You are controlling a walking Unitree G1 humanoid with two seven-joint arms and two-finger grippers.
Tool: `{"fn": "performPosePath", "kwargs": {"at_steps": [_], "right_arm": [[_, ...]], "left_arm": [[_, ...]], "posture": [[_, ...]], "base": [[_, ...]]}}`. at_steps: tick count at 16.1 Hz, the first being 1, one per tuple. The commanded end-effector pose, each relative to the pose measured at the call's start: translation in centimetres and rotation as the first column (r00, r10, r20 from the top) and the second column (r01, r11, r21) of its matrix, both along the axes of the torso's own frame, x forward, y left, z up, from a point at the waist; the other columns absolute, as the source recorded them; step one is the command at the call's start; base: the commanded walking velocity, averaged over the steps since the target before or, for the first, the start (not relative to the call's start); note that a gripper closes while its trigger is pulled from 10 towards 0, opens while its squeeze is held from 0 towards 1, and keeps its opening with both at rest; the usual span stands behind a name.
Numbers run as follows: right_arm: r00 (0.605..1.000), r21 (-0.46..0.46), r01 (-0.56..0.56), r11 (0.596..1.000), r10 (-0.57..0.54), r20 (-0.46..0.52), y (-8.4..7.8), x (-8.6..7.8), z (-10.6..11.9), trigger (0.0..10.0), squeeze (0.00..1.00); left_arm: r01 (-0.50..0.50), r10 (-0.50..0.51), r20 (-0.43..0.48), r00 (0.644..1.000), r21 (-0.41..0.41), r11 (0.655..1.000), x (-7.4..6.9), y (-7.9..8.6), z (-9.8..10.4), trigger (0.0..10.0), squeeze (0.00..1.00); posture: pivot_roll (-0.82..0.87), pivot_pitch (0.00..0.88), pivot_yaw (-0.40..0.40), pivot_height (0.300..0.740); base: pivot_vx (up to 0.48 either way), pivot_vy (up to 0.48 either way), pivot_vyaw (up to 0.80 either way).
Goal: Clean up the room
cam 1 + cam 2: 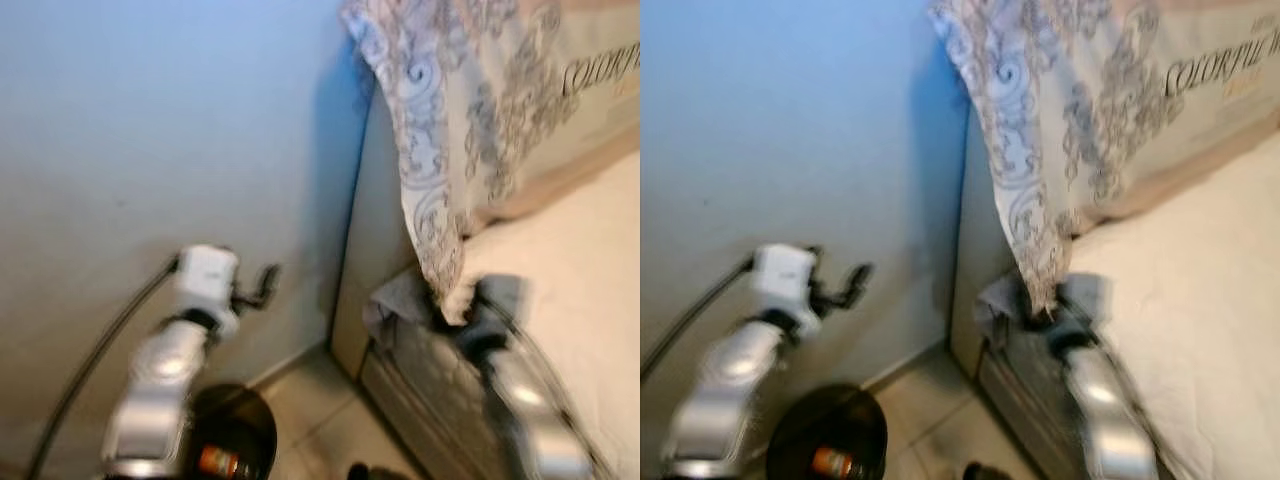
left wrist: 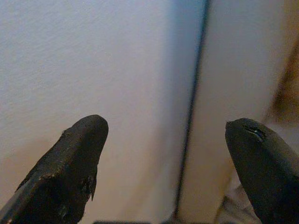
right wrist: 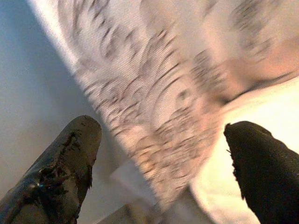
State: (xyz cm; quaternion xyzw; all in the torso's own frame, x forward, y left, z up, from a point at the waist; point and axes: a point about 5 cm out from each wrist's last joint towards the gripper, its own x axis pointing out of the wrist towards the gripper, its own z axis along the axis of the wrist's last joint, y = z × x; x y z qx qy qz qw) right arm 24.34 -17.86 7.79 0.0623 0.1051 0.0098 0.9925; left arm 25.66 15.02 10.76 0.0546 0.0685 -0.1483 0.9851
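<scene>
A patterned grey-and-cream pillow [image 1: 480, 110] leans upright at the head of the bed [image 1: 570, 290], its lower corner hanging over the bed's edge. My right gripper [image 3: 161, 154] is open right at that lower corner, with the pillow cloth [image 3: 154, 93] just ahead of its fingers and nothing held. A grey cloth [image 1: 395, 300] lies bunched at the bed's corner beside it. My left gripper [image 1: 255, 287] is raised before the pale wall [image 1: 150, 120], open and empty. In the left wrist view its fingertips [image 2: 84, 135] face the gap between wall and bed side.
A round black bin [image 1: 235, 430] stands on the tiled floor [image 1: 320, 420] below my left arm, with an orange-labelled item [image 1: 215, 462] inside. A dark cable [image 1: 90, 370] runs along the left arm. The narrow floor strip lies between wall and bed frame.
</scene>
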Motion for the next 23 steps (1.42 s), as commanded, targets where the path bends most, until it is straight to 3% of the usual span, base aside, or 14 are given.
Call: {"fn": "performPosePath", "kwargs": {"at_steps": [1,17,23], "right_arm": [[1.0,0.03,-0.019,0.999,0.018,0.013,0.7,0.2,0.3,10.0,0.0],[0.999,0.013,0.014,1.0,-0.014,0.029,0.7,0.9,0.6,10.0,0.0],[0.999,-0.025,-0.002,1.0,0.002,0.038,0.8,1.3,1.0,10.0,0.0]], "left_arm": [[-0.029,0.029,0.005,1.0,0.033,0.999,-0.1,0.9,-0.1,10.0,0.0],[-0.033,0.032,0.045,0.998,0.026,0.999,0.8,0.8,0.5,10.0,0.0],[-0.088,0.093,0.076,0.993,-0.064,0.994,1.0,1.1,1.1,10.0,0.0]], "posture": [[0.19,0.0,-0.015,0.74],[0.17,0.0,0.026,0.74],[0.17,0.0,0.01,0.74]], "base": [[0.0,0.0,-0.78],[0.0,-0.313,-0.77],[0.0,0.0,0.0]]}}
